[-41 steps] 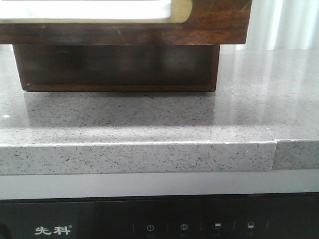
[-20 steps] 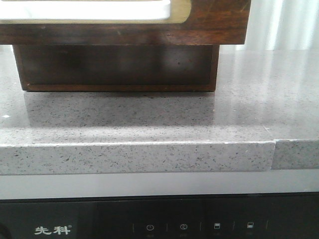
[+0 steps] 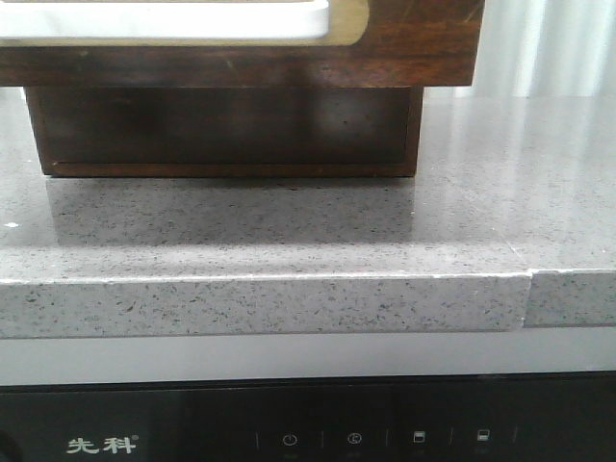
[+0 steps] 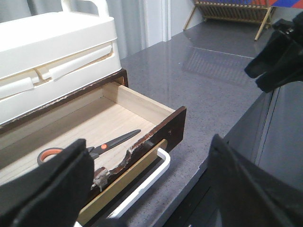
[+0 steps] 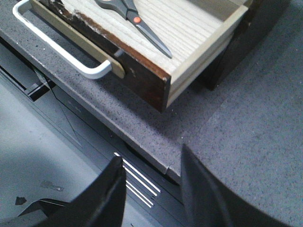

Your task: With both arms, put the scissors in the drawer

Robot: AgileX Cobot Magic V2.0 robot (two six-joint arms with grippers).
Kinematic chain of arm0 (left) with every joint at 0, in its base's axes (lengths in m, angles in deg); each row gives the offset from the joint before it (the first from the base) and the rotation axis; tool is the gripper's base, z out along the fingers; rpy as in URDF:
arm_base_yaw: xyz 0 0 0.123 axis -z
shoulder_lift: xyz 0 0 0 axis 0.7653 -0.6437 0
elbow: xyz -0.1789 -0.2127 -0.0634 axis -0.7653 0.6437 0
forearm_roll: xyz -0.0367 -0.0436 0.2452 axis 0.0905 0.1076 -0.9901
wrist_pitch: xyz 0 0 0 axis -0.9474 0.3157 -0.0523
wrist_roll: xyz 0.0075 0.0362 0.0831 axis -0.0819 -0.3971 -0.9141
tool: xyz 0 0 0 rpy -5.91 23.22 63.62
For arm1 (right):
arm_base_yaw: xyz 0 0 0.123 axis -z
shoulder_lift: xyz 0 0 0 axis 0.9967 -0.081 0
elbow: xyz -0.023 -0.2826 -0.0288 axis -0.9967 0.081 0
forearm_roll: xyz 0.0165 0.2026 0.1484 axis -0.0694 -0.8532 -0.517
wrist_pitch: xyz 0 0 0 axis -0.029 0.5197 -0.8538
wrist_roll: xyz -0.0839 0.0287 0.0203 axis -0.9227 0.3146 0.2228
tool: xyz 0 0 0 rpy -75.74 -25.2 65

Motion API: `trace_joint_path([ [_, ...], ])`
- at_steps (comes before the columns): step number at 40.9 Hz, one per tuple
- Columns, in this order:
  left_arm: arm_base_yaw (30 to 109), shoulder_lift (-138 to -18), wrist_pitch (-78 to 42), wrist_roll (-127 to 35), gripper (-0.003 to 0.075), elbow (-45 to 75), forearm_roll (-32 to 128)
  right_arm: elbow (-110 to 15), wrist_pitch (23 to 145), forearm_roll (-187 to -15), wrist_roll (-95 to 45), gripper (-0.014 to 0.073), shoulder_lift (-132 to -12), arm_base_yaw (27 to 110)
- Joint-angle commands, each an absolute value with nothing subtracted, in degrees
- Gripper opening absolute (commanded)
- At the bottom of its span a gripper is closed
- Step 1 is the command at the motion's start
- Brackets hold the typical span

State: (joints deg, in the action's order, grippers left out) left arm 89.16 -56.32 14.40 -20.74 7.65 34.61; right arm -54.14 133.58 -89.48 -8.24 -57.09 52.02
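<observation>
The drawer (image 4: 163, 128) is pulled out of the wooden cabinet, and its front (image 3: 414, 38) fills the top of the front view. The scissors (image 4: 102, 146) lie flat on the drawer's pale wooden floor, and they also show in the right wrist view (image 5: 136, 20). My left gripper (image 4: 147, 146) is open and empty, and hovers in front of the drawer's front. My right gripper (image 5: 151, 156) is open and empty over the counter's front edge, beside the drawer's corner (image 5: 161, 87). Neither gripper shows in the front view.
A white handle (image 4: 156, 172) runs along the drawer's front. A white box (image 4: 52, 42) sits on top of the cabinet. The grey speckled counter (image 3: 289, 231) ends above a black appliance panel (image 3: 289, 423). A wooden rack (image 4: 232, 12) stands far back. A black arm part (image 4: 279, 52) is nearby.
</observation>
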Motion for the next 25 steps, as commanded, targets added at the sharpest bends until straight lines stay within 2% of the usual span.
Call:
trace_joint_path([
  [1, 89.63, -56.99, 9.34, -20.79, 0.0493, 6.25, 35.34, -52.16, 129.9, -88.91, -6.45, 0.0305, -52.33, 52.11],
  [10, 89.63, -56.99, 9.34, -20.79, 0.0493, 6.25, 35.34, -47.29, 129.73, -88.77, -6.13, 0.0305, -46.64, 52.11],
  [25, 89.63, -56.99, 9.59, -20.79, 0.0493, 6.25, 35.52, -46.79, 128.77, -87.96, -6.13, 0.03, -46.53, 52.11],
])
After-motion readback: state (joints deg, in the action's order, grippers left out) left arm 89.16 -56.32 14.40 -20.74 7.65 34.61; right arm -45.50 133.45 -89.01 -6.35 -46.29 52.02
